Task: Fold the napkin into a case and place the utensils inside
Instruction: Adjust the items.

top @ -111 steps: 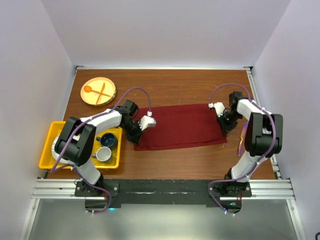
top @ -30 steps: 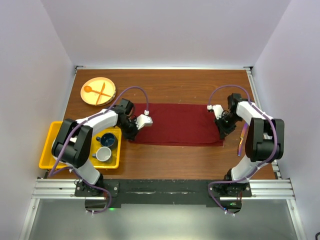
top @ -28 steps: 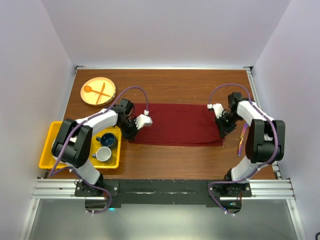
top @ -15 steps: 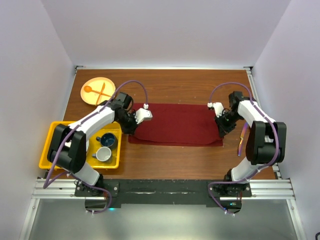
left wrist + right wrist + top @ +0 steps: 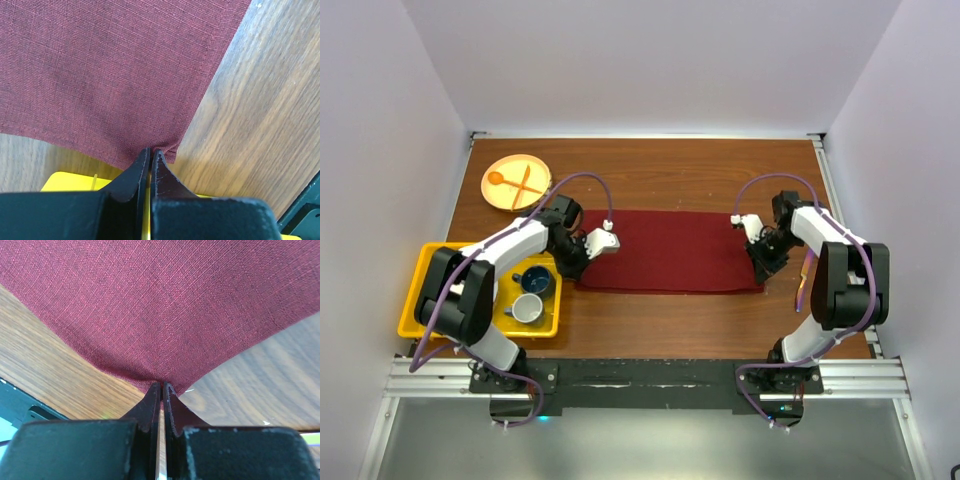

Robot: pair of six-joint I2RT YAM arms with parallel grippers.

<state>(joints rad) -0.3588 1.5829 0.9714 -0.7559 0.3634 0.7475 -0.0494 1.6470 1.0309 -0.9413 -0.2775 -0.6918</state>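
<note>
The napkin [image 5: 670, 250] lies as a long maroon strip across the middle of the counter [image 5: 670, 175], stretched between the two arms. The left tool [image 5: 150, 152] is clamped on its near left corner, close to the yellow tray [image 5: 413, 300]. The right tool [image 5: 162, 386] is clamped on its near right corner.

Inside a robotics lab's test cell: two arms [image 5: 510, 243] (cabled in purple) bolted to an aluminium rail [image 5: 425, 376] at a wooden table [image 5: 660, 320], boxed in by plain white walls [image 5: 650, 70].
</note>
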